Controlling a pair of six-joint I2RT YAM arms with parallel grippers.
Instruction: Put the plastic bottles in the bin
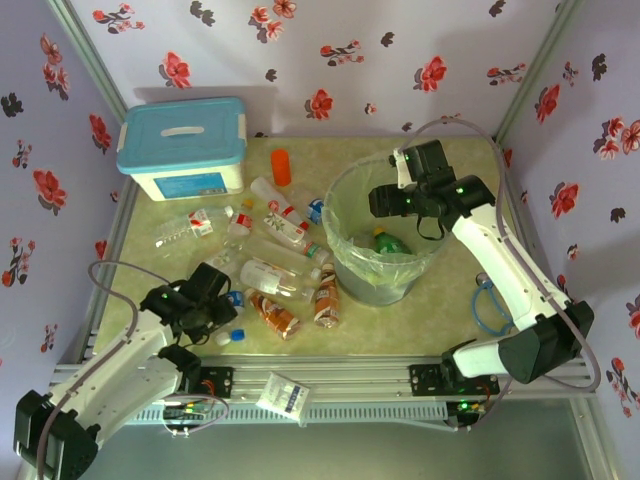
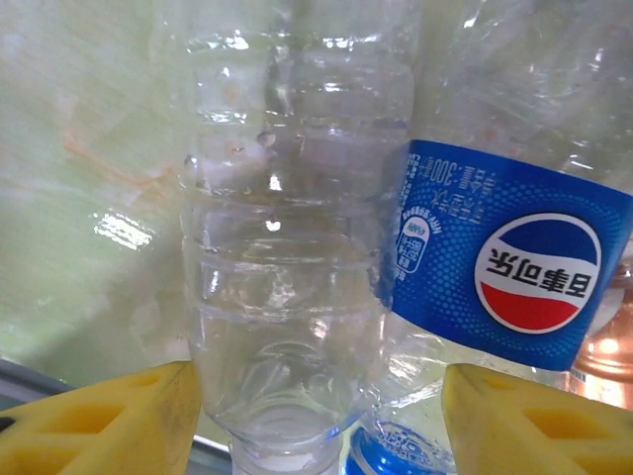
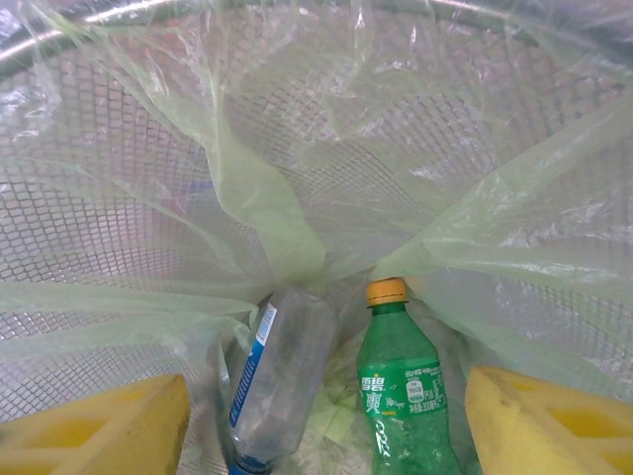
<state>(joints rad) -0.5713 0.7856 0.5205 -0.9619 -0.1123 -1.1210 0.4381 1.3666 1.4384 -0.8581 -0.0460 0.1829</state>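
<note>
The table (image 1: 430,325) has a pale green marbled top. At its upper left stands a white box (image 1: 183,148) with a blue lid, and just right of the box an orange cylinder (image 1: 281,167) stands upright. The bin (image 1: 375,288), lined with a pale green bag, sits right of centre. Left of it, bottles (image 1: 275,277) lie scattered on their sides from the centre towards the lower left, several of them touching. One with an orange label lies just beside the bin's foot. A blue cord loop (image 1: 487,300) lies near the right edge.
</note>
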